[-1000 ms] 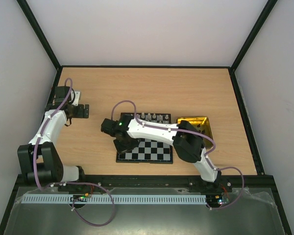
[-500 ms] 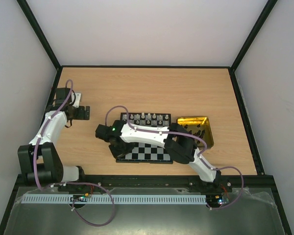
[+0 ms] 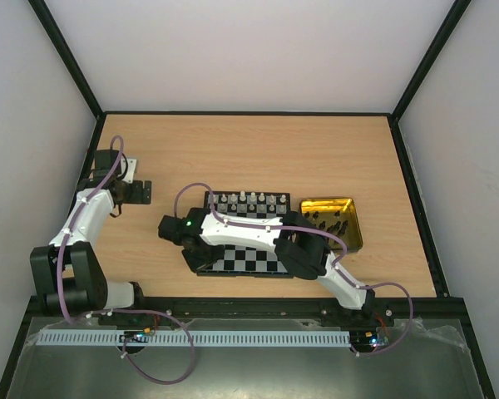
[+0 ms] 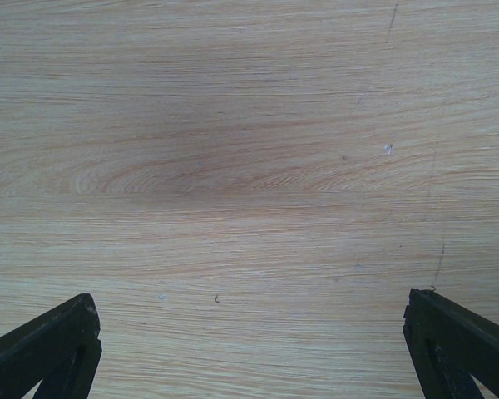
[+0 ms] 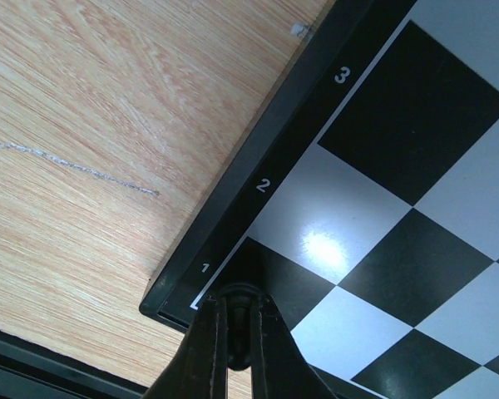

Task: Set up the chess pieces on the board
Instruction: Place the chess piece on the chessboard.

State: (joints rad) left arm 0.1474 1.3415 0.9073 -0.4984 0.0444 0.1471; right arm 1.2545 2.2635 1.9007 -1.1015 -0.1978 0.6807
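The board (image 3: 258,259) lies mid-table, with a row of white chess pieces (image 3: 248,199) along its far edge. My right gripper (image 3: 198,256) hangs over the board's near left corner. In the right wrist view its fingers (image 5: 209,341) are shut on a small black chess piece (image 5: 240,326), whose base rests on or just above the dark corner square beside the rim's "1" mark (image 5: 205,268). More black pieces lie in the gold tray (image 3: 349,239). My left gripper (image 3: 141,189) is far left, open over bare wood, its fingers (image 4: 50,345) wide apart.
The gold tray stands right of the board. The right arm's white links (image 3: 258,229) stretch across the board from the right. Black frame rails (image 3: 233,113) border the table. A thin scratch (image 5: 75,165) marks the wood left of the board.
The right arm has swung left and towards the near edge, bringing its gripper from the board's left side to its near left corner. The left arm has not moved.
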